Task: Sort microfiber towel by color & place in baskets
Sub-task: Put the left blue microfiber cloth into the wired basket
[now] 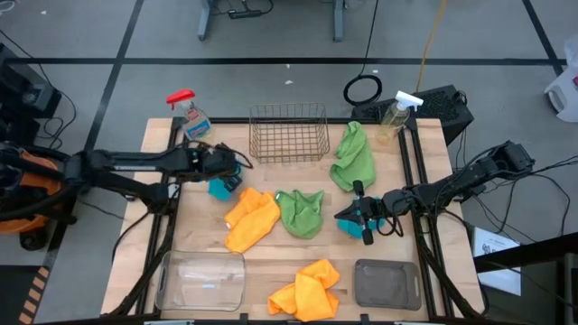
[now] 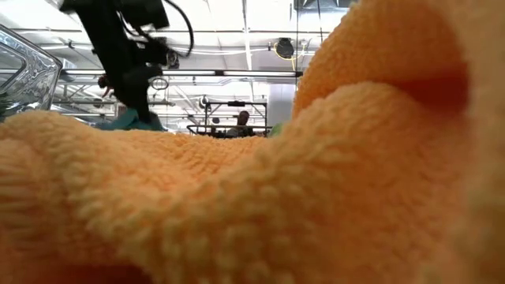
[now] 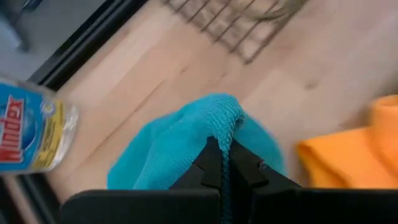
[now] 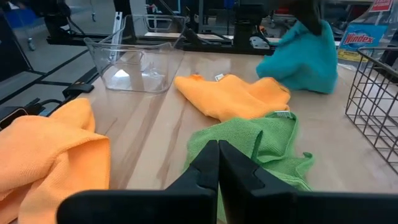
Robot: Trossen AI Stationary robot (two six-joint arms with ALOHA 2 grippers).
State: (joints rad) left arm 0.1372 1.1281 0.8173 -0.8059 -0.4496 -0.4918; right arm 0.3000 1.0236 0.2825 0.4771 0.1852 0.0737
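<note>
My left gripper (image 1: 228,174) (image 3: 224,144) is shut on a teal towel (image 1: 220,189) left of the copper wire basket (image 1: 289,134). My right gripper (image 1: 358,220) (image 4: 218,149) is shut on nothing above the second teal towel (image 1: 346,220) at the table's right. One green towel (image 1: 301,213) lies mid-table, and another (image 1: 352,158) lies beside the basket. An orange towel (image 1: 251,218) lies left of centre. A second orange towel (image 1: 307,289) lies at the near edge between the clear bin (image 1: 203,282) and the dark grey bin (image 1: 386,282), and it fills the low view (image 2: 252,197). My left gripper pinches a raised fold of the teal towel (image 3: 225,118) between its two fingers, coming from above. The towel hangs in a peak below the fingers (image 4: 301,56), and its lower part spreads on the table. My right gripper has nothing at its fingertips (image 1: 344,218). In the right wrist view its own fingers are shut with no towel between them.
Two spray bottles stand at the far edge, one with a red trigger (image 1: 190,113) on the left and one with a white trigger (image 1: 397,116) on the right. Black rails run along both table sides. Bare wood shows between the clear bin and the orange towels.
</note>
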